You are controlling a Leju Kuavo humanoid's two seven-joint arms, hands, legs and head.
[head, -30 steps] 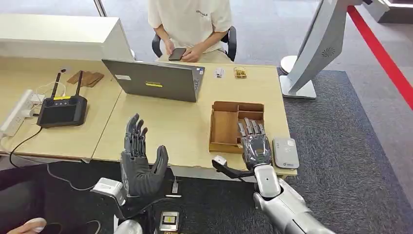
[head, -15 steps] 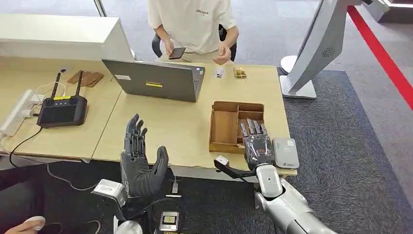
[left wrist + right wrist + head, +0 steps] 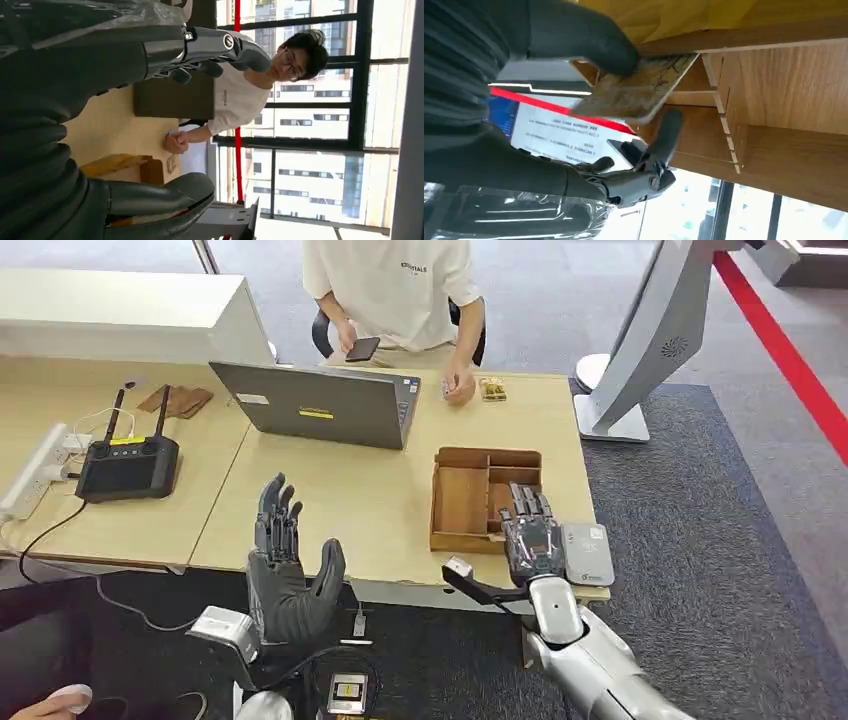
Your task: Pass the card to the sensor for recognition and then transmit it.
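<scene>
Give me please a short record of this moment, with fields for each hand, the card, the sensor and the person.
right hand: over the wooden tray, gripping the card
card: pinched between thumb and fingers, at the tray's compartments
left hand: raised, fingers apart, holds nothing
sensor: grey device at the table edge, beside the right hand
person: seated behind the laptop, phone in one hand, other hand on the table

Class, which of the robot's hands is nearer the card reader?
Right. The right hand lies beside the card reader, over the wooden tray; the left hand is raised far off, across the table.
</scene>
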